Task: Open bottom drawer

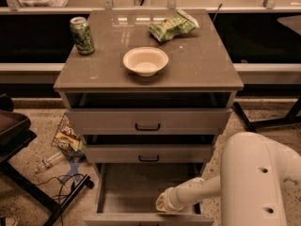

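Note:
The grey cabinet has three drawers. The bottom drawer (141, 189) is pulled far out toward me, its inside showing and empty, with its front panel (117, 218) at the lower edge of the view. Its handle is out of view. My gripper (161, 205) reaches down from the white arm (256, 173) at the right and sits just inside the bottom drawer's front panel, right of centre. The middle drawer (148, 153) and top drawer (147, 121) each stand slightly out, with black bar handles.
On the cabinet top (202, 69) are a green can (82, 35), a white bowl (145, 60) and a green snack bag (172, 27). A snack packet (67, 136), a bottle (47, 163) and cables (61, 180) lie on the floor at the left, by a dark stand (19, 140).

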### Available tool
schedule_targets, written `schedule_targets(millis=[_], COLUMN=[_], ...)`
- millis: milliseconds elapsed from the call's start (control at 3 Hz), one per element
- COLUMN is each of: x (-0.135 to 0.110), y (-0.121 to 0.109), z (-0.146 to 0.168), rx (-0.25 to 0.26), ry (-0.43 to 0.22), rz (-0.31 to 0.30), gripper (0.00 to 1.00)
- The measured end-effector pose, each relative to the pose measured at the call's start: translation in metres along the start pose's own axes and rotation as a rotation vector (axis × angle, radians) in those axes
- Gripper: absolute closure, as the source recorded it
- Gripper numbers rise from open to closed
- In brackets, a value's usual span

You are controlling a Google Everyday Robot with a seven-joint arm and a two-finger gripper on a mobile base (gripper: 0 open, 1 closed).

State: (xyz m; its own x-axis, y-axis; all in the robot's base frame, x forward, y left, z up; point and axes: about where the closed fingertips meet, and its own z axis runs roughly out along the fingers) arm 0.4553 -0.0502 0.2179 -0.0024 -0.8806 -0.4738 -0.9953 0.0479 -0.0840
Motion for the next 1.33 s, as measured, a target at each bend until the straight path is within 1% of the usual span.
schedule_targets(millis=[333,667,1000,1333], x=[0.013,0.021,0.030,0.049], y=[-0.004,-0.006,0.004,0.029], z=[0.035,0.055,0.076,0.076], rx=[-0.014,-0.029,-0.074,-0.145], ry=[0.012,0.018,0.019,0.053], rz=[0.031,0.042,0.062,0.094], gripper=[1.00,1.00,1.00,1.00])
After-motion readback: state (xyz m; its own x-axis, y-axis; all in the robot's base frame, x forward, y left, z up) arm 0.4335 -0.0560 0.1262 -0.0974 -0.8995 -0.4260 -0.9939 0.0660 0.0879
